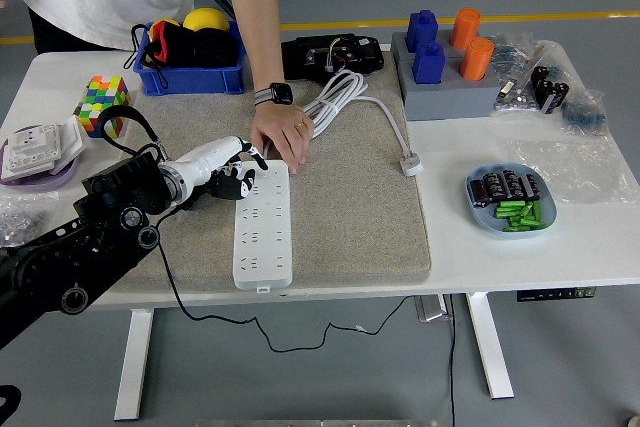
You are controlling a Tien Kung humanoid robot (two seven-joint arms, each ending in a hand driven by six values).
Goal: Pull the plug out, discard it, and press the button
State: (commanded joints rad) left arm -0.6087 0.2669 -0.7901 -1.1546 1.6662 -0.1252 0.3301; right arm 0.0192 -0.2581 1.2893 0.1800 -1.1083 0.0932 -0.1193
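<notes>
A white power strip (264, 223) lies lengthwise on the grey mat (350, 207). My left hand (237, 161), white with black fingertips, reaches in from the left with its fingers curled over the strip's top left corner. Something black, likely the plug (222, 187), lies half hidden under that hand, just left of the strip. Its black cable (162, 257) runs down off the table's near edge. A person's hand (283, 135) presses on the strip's far end, right beside my fingers. My right arm is out of view.
A blue bin (190, 75) with a yellow ball, a colour cube (103, 105) and a socket on a purple plate (35, 169) stand at the left. A coiled white cable (340, 95), a grey stand with blue and orange pegs (445, 87) and a blue dish (508, 199) are at the right.
</notes>
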